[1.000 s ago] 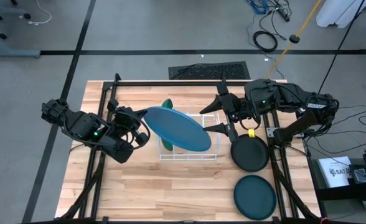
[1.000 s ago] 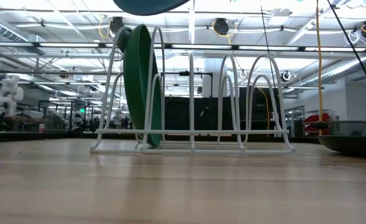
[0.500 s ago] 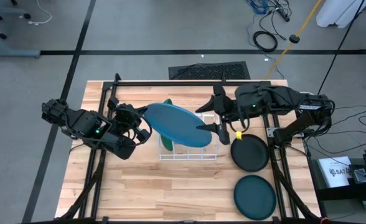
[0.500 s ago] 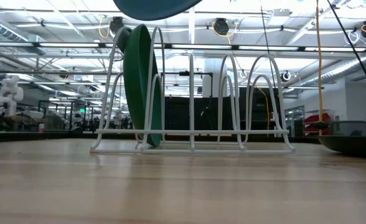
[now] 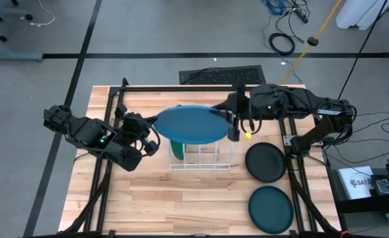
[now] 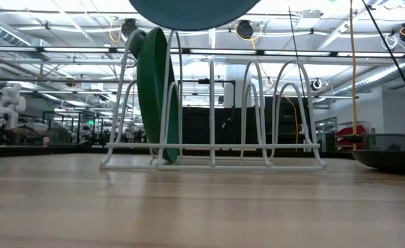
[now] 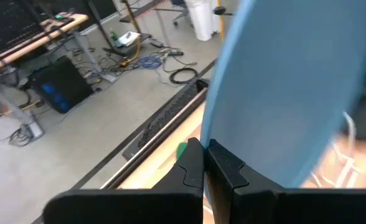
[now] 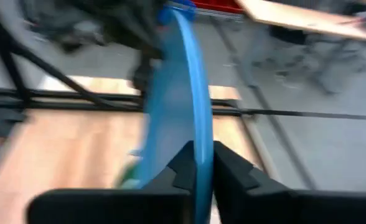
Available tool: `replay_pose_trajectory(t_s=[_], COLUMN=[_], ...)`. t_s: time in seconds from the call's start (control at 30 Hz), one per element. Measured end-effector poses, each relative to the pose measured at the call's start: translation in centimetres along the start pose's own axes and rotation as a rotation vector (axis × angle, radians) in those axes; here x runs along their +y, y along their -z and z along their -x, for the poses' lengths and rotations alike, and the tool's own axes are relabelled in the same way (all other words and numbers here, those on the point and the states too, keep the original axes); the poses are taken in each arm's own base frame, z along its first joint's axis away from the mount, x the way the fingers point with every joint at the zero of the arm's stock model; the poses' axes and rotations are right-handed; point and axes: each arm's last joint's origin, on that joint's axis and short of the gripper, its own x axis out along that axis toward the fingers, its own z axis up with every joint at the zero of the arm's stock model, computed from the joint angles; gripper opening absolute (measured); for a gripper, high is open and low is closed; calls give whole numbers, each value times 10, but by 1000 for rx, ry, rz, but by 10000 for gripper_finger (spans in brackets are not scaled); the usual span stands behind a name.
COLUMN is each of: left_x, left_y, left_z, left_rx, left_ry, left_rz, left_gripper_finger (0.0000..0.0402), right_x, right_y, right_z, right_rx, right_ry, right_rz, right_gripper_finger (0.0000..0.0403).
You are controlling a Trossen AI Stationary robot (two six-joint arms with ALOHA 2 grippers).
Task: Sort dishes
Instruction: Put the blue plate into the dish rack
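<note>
Large round light blue plate (image 5: 191,124) held up in the air above the white wire rack (image 5: 201,156), well clear of the wooden table (image 5: 155,198), gripped at both ends. Left gripper (image 5: 151,137) clamped on the plate's left rim, dark fingers (image 7: 195,168) pinched narrow against the blue edge. Right gripper (image 5: 232,123) closed over the opposite rim, the plate's thin edge running between its two fingers (image 8: 182,163). In the low view, only the plate's underside (image 6: 192,12) showing at the top, over the rack's wire loops (image 6: 257,114).

Large round green plate (image 6: 154,93) standing upright in a slot near the rack's left end, mostly hidden under the blue plate from above (image 5: 176,149).

Smaller round black plate (image 5: 266,162) lying flat on the table just right of the rack. Smaller round dark teal plate (image 5: 271,209) flat on the table, nearer the front edge, just beside the black one.
</note>
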Motion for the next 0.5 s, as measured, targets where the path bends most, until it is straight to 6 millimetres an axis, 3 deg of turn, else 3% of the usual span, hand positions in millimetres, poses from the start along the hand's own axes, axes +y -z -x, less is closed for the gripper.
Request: replay_pose_trajectory(t_s=[0.07,0.33,0.5], left_x=[-2,-10,-14], left_y=[-1,-4,-5], left_z=[1,5,6], left_rx=[2,-15,40], left_ry=[24,92,194], left_rz=[-21,5,31], left_gripper_finger=[5,64,98], right_x=[-2,-3,-6], right_y=[1,2,0], right_z=[0,4,22], right_rx=[14,26,8], right_ry=[57,100,85], right_rz=[38,140,209], right_gripper_finger=[13,4,2])
